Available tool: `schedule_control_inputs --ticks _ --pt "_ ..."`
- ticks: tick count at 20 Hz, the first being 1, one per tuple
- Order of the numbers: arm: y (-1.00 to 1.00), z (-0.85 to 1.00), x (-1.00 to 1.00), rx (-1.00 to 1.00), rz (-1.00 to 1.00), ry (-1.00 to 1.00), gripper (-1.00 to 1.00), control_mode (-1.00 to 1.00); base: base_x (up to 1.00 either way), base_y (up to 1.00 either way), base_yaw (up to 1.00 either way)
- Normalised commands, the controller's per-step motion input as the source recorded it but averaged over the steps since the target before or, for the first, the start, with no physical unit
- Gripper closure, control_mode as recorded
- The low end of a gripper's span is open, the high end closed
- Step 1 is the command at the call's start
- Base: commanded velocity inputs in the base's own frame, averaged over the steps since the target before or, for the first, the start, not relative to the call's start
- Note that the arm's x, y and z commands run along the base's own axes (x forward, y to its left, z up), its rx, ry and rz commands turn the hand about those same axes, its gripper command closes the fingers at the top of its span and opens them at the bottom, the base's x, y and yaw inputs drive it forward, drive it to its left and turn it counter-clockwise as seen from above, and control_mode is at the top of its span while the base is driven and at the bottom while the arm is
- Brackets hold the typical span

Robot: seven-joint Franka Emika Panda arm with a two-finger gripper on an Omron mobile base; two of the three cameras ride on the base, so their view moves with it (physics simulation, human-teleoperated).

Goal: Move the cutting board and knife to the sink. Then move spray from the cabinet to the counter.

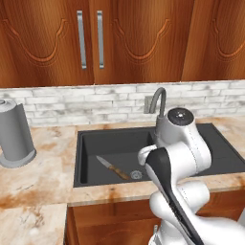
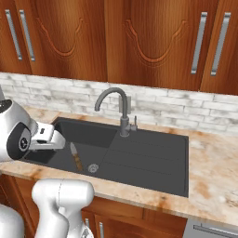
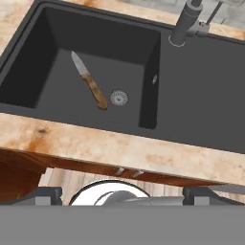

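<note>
The knife [image 1: 112, 167] [image 2: 76, 156] [image 3: 89, 81] lies flat on the floor of the dark grey sink [image 1: 119, 143] [image 2: 148, 158] [image 3: 201, 95], its brown handle ending beside the round drain [image 3: 119, 97]. My gripper [image 3: 123, 194] is open and holds nothing. It hangs above the counter's front edge [image 3: 95, 143], looking down into the basin. The upper cabinet [image 1: 57, 43] [image 2: 153, 42] has its doors closed. The cutting board and the spray are out of view.
A curved grey faucet [image 1: 160, 98] [image 2: 122, 104] [image 3: 184, 24] rises behind the basin. A grey paper-towel roll [image 1: 14, 136] stands on the counter [image 1: 38, 182] at the left. To the right of the basin the sink's flat drainer [image 2: 153, 153] extends.
</note>
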Motion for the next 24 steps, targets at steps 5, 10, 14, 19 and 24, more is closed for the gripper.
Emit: schedule_control_inputs --ticks 5,10,14,19,24 --pt "-0.05 0.58 -0.22 0.02 0.0 -0.04 -1.0 -1.0 0.0 0.0 0.0" --pt "-0.17 0.3 -0.28 0.07 0.0 -0.01 -1.0 -1.0 0.0 0.0 0.0" --pt "-0.28 0.01 -0.25 0.1 0.0 -0.02 -1.0 -1.0 0.0 0.0 0.0" --pt "-0.21 -0.04 -0.12 0.04 0.0 -0.03 -1.0 -1.0 0.0 0.0 0.0" --pt "-0.15 -0.01 -0.1 0.0 0.0 -0.03 -1.0 -1.0 0.0 0.0 0.0"
